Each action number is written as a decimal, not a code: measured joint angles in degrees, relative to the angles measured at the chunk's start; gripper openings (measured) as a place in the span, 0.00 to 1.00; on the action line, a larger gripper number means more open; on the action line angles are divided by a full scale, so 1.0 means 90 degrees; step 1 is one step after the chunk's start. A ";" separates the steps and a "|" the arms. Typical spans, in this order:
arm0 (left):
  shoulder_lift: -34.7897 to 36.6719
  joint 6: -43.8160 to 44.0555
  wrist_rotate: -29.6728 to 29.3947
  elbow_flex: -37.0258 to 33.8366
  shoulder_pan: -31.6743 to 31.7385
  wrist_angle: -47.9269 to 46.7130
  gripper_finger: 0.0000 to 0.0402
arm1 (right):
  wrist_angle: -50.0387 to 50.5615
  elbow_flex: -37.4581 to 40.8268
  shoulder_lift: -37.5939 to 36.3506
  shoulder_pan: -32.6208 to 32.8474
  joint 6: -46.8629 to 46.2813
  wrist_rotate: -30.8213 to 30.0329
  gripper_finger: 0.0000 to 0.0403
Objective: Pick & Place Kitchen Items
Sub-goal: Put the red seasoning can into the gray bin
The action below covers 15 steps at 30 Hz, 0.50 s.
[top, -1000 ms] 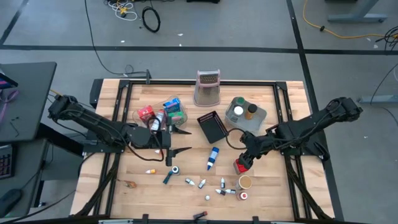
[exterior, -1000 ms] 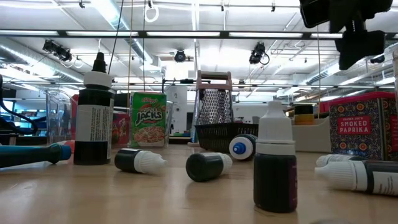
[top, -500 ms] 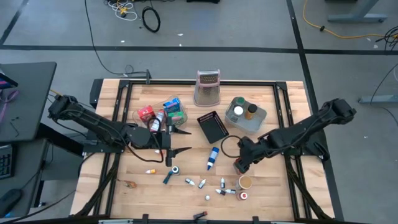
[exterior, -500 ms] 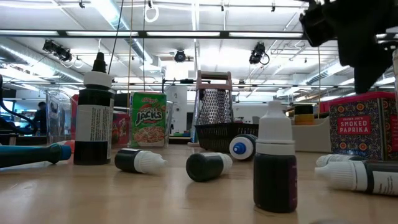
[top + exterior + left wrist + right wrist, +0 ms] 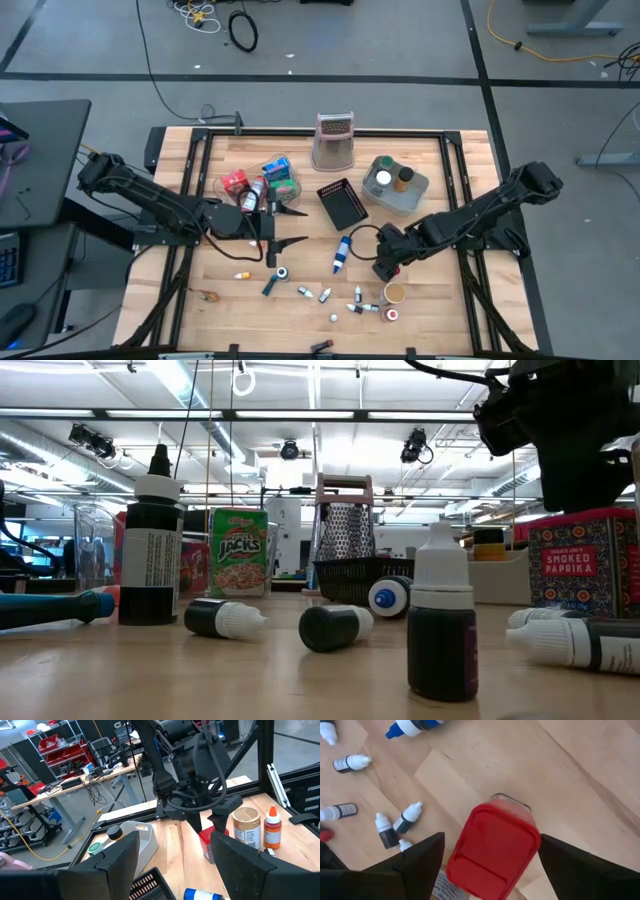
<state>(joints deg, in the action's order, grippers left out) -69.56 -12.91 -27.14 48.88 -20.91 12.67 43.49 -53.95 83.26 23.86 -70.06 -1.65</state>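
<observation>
The red-lidded paprika tin (image 5: 492, 850) stands upright on its base on the table, right of centre (image 5: 383, 271). My right gripper (image 5: 492, 845) hangs open just above it, pointing down, one finger on each side of the red lid with a gap at only one. The low view shows the tin (image 5: 580, 575) below the dark gripper (image 5: 560, 430). My left gripper (image 5: 295, 226) waits open over the table's left middle, pointing right. A tan can (image 5: 394, 292) and a blue-white bottle (image 5: 343, 253) are close to the tin.
Several tiny vials (image 5: 340, 297) lie scattered by the near edge. The black mesh basket (image 5: 341, 203), the grey bin (image 5: 394, 183) and the metal grater stand (image 5: 334, 142) sit farther back. Packets fill the clear tray (image 5: 280, 180). A cable loop (image 5: 365, 236) hangs beside my right gripper.
My right gripper has come down over the paprika tin, so that its open fingers now stand on either side of the red lid. The tin has stayed in place.
</observation>
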 joint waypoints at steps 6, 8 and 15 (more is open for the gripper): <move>0.0000 0.0000 -0.0002 0.0000 0.0000 -0.0002 0.63 | -0.0061 0.0000 0.0290 0.0000 0.0158 -0.0005 0.81; 0.0000 0.0000 -0.0001 0.0000 0.0000 0.0000 0.63 | -0.0075 0.0000 0.0382 -0.0002 0.0276 -0.0029 0.81; 0.0000 0.0001 -0.0002 0.0000 0.0000 0.0002 0.63 | -0.0075 0.0000 0.0465 -0.0144 0.0315 -0.0198 0.78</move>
<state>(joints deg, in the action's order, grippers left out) -69.56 -12.90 -27.16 48.88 -20.91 12.69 42.81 -53.95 87.44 22.56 -67.22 -3.43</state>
